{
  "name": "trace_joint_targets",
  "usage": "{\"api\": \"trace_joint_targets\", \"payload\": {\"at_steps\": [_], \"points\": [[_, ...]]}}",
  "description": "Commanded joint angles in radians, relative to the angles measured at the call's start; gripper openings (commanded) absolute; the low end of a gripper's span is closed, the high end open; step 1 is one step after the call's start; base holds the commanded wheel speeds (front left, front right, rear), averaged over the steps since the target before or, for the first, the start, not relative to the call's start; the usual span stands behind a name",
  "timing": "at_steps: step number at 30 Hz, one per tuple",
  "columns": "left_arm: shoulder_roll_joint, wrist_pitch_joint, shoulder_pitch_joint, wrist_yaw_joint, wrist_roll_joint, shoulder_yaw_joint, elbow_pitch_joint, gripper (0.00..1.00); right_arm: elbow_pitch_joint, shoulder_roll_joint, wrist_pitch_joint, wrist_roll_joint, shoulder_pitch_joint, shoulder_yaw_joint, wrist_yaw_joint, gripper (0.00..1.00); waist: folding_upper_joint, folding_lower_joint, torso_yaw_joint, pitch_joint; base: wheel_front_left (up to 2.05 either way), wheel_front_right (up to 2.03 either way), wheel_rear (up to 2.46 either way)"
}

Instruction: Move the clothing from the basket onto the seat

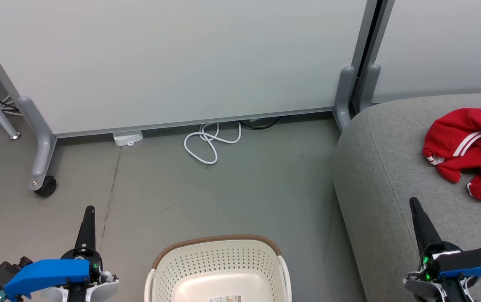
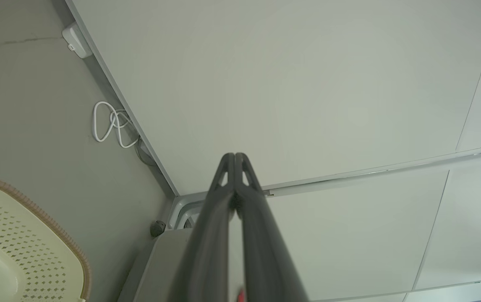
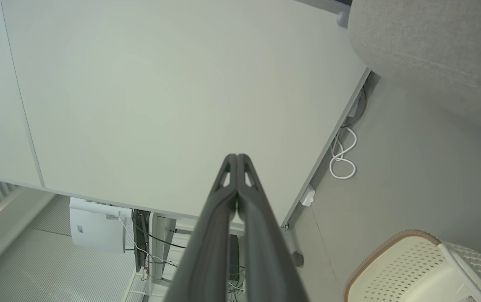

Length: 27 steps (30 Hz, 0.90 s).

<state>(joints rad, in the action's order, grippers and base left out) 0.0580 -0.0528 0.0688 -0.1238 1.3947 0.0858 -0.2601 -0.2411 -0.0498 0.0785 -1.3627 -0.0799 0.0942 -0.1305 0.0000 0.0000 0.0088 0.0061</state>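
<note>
The clothing, soft bright red fabric with white stripes and trim, lies crumpled on the seat, a large light grey upholstered sofa cushion with rounded edges. It sits towards the cushion's far right and runs off the head view's edge. Whether the heap is one garment or two cannot be told. The cream-white perforated plastic basket with its brown woven-look rim stands on the grey floor, apart from the seat. The part of its inside that shows is bare, but its near end is cut off by the picture. The task therefore looks finished, or nearly so.

The left gripper hangs over the floor left of the basket, and the right gripper hangs above the seat near its left edge. Both are clenched, fingers pressed together on nothing.

There is open floor between the basket and the pale partition panel. Along the panel's foot lie a coiled white cable and a castor, well clear of both arms. The cushion's left side stands nearest the basket's right side.
</note>
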Motion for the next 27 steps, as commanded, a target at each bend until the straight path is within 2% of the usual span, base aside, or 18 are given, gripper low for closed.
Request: {"api": "trace_joint_targets", "payload": {"at_steps": [1,27], "points": [[0.001,-0.008,0.021,-0.007,0.022,0.008,0.008,0.00,0.002,-0.001,0.006,-0.028,-0.021,0.004,0.000,0.00,0.0000,0.0000,0.000,0.000,0.00,0.00,0.00],[-0.007,-0.059,0.042,-0.012,0.195,0.028,0.016,0.00,-0.004,-0.001,0.034,-0.225,-0.032,0.020,0.000,0.00,0.0000,0.0000,-0.008,-0.003,0.00,0.00,0.00]]}}
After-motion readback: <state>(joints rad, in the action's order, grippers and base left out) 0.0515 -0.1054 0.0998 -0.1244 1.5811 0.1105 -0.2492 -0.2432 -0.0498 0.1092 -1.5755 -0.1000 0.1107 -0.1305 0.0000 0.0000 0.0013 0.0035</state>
